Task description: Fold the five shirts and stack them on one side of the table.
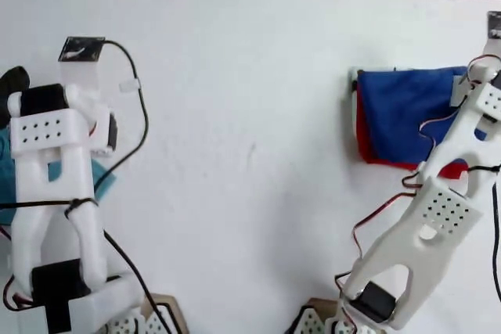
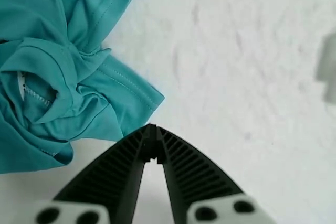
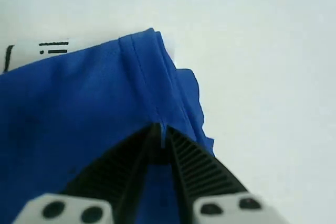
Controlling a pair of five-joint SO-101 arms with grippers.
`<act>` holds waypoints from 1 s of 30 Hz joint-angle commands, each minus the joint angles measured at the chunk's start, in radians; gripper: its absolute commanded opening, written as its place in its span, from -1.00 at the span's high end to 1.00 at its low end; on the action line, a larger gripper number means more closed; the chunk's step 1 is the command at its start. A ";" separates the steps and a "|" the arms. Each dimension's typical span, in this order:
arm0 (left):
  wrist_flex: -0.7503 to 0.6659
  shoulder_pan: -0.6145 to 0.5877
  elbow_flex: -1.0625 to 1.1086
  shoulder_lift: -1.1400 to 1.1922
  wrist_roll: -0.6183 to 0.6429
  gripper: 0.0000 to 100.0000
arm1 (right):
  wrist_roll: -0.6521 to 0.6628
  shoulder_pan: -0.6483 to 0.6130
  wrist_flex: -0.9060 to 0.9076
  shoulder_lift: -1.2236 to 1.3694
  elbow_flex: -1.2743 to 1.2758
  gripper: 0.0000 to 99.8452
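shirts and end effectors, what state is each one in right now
teal shirt: crumpled, unfolded
blue shirt: folded, lying on the red shirt
red shirt: under the blue shirt, edges showing
left end effector: shut, empty, beside the teal shirt
right end effector: shut, over the blue shirt

Crumpled teal shirt (image 2: 52, 77) at left, folded blue shirt (image 1: 407, 107) lying on a red shirt (image 1: 362, 134) at right

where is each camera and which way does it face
High view: above the table, looking down on left arm and right arm.
Left wrist view: on left arm, down past left gripper at teal shirt.
Right wrist view: on right arm, down past right gripper at blue shirt.
Shared: high view also shows both shirts.
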 commanded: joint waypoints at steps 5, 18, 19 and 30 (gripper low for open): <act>0.100 -0.009 -0.148 -0.183 -0.089 0.95 | -0.038 -0.070 0.323 -0.243 -0.221 0.95; 0.167 -0.331 -0.143 -0.404 -0.318 0.82 | -0.038 -0.225 0.503 -0.575 -0.058 0.94; 0.150 -0.381 -0.136 -0.388 -0.345 0.76 | -0.038 -0.239 0.503 -0.636 0.021 0.94; -0.081 -0.732 -0.140 0.005 -0.519 0.56 | 0.110 -0.587 0.495 -1.411 1.111 0.80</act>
